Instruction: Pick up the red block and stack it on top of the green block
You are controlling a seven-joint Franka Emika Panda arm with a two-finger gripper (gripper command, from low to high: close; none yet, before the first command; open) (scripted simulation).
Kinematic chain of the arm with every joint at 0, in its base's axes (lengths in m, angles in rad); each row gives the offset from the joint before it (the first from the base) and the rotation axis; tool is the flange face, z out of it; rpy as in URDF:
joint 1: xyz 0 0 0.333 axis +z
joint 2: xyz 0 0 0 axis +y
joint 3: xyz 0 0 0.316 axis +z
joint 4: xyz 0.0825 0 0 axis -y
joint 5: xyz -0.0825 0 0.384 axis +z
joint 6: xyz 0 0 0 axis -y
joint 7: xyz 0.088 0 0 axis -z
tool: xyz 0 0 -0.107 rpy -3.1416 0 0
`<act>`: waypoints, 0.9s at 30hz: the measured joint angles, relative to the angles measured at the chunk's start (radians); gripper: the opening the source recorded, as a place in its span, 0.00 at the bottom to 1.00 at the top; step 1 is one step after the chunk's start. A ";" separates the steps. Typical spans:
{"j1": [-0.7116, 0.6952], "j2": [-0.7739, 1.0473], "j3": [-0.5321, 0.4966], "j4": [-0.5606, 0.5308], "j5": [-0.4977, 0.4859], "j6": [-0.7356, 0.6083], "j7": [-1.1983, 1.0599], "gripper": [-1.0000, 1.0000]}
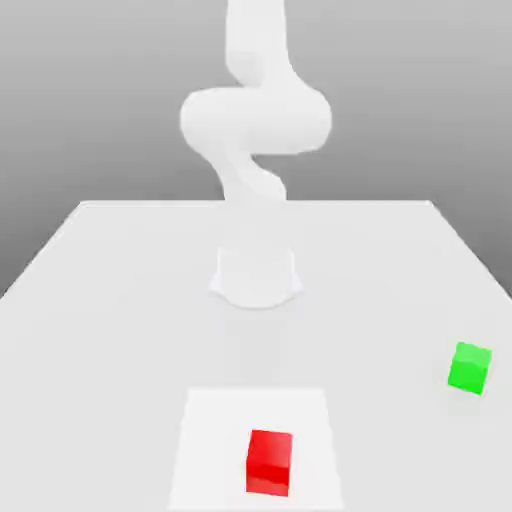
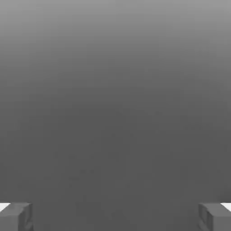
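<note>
The gripper (image 2: 115, 216) is spread fully wide and released: in the hand view its two grey fingertips (image 2: 16, 215) sit far apart with nothing between them, touching nothing. The small smooth bright-red block (image 1: 270, 462) rests on the white desk (image 1: 110, 300), on a paler square patch. The matching bright-green block (image 1: 469, 367) lies well apart, toward the exterior view's right

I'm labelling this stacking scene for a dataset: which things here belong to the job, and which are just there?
Belongs to the job:
- small bright-red cube, resting on the lighter square patch
- small bright-green cube, apart from it toward the exterior view's right
- open two-finger gripper, nothing between its fingers

Just there:
- white table
- lighter square patch on the table
</note>
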 joint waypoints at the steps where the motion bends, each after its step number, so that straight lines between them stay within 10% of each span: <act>1: 0.021 0.030 -0.018 -0.007 0.002 0.012 -0.045 0.50; 27: 0.312 0.748 -0.260 -0.184 0.158 0.304 -1.183 0.50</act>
